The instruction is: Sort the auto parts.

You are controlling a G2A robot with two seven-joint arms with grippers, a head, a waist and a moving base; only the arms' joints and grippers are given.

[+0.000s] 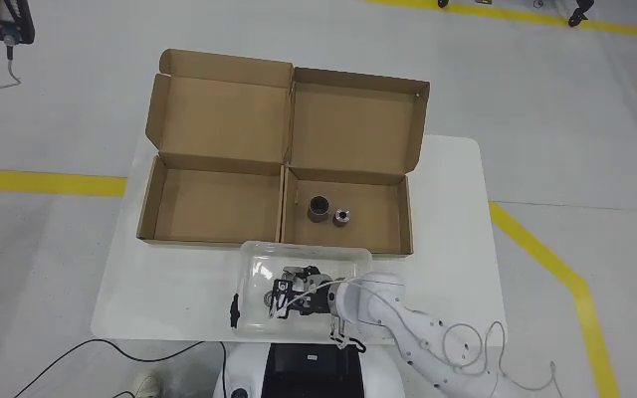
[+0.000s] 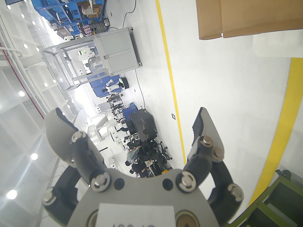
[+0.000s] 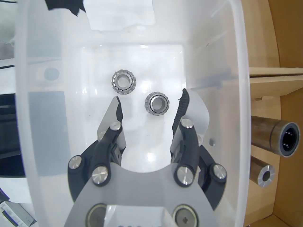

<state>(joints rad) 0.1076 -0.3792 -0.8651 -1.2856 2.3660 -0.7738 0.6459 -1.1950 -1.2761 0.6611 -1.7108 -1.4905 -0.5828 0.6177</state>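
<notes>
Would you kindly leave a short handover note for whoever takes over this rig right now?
Right gripper: jaws open inside the clear bin, either side of one bearing, not gripping.
Left gripper: jaws open, holding nothing.
A second bearing lies nearby in the bin.
Done: a dark cylinder and a small cylinder sit in the right-hand box.
Left: both bearings to be sorted.

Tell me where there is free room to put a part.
The left box floor is bare. In the right box, the right half is free; a sleeve and a ring sit at its left. The bin is crowded: the claw hangs over two bearings.
</notes>
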